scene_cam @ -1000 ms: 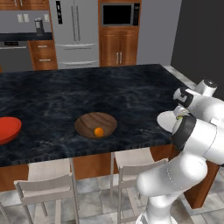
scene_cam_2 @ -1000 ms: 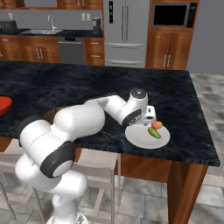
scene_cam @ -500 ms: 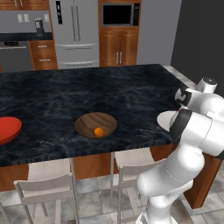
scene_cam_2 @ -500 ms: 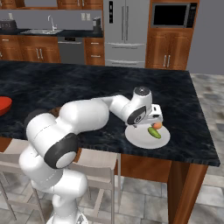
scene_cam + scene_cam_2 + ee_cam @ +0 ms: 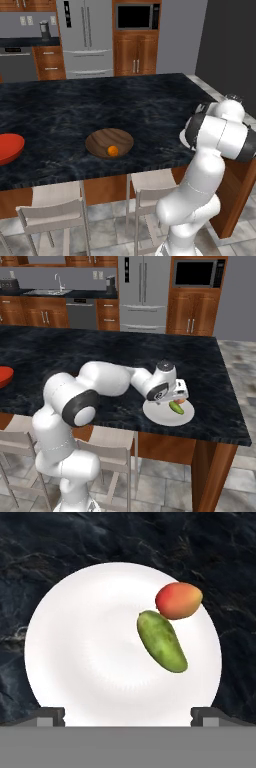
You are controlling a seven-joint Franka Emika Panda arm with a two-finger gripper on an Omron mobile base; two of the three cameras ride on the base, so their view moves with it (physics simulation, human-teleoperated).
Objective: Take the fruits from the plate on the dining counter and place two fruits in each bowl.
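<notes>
The white plate lies on the black dining counter near its right end. On the plate lie two fruits that touch each other, a green oblong one and a red-orange one. My gripper hangs just above the plate, open, with nothing between its fingertips. From the right base view my gripper is just behind the green fruit. The brown wooden bowl holds an orange ball. The red bowl sits at the counter's left.
Two pale stools stand under the counter's front edge. My own arm stretches low across the counter between the bowls and the plate. Behind are a steel fridge and wooden cabinets.
The arm has swung a little further toward the plate and its elbow has shifted. The gripper stays open. The fruits have not moved.
</notes>
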